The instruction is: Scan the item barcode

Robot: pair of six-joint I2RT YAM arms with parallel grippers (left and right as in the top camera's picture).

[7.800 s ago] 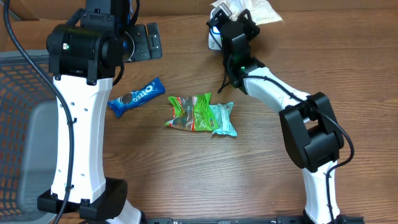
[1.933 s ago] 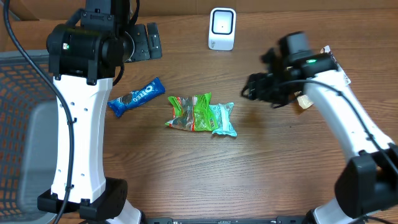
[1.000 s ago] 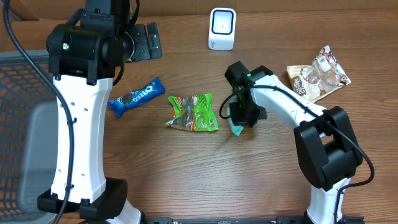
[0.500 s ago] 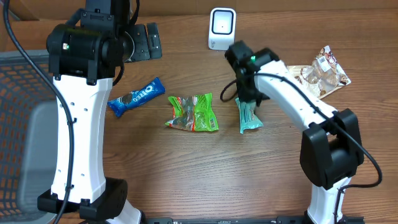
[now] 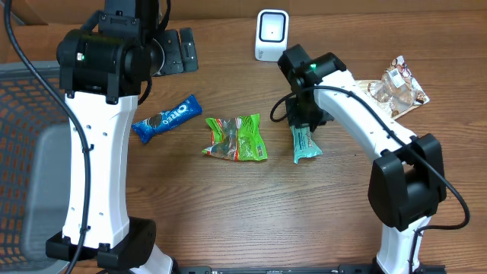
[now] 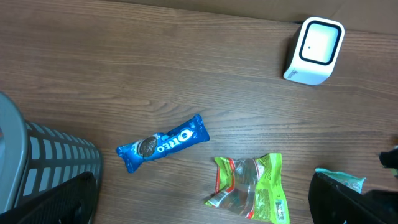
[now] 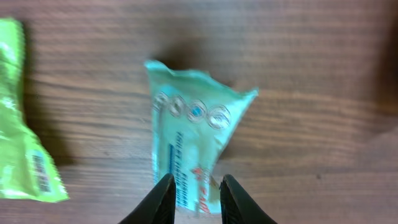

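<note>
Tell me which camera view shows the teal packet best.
The right wrist view: the teal packet lies close and large, with its print visible. The overhead view shows it small and without detail. The left wrist view catches only a corner at the frame edge.

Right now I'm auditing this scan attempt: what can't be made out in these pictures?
Teal packet barcode: right wrist view, none on the face showing; lower end partly covered by the gripper fingers.
Right hand grip: contact falls at that view's bottom edge; overhead, the arm covers it.
Brown snack bag print: overhead, too small.
</note>
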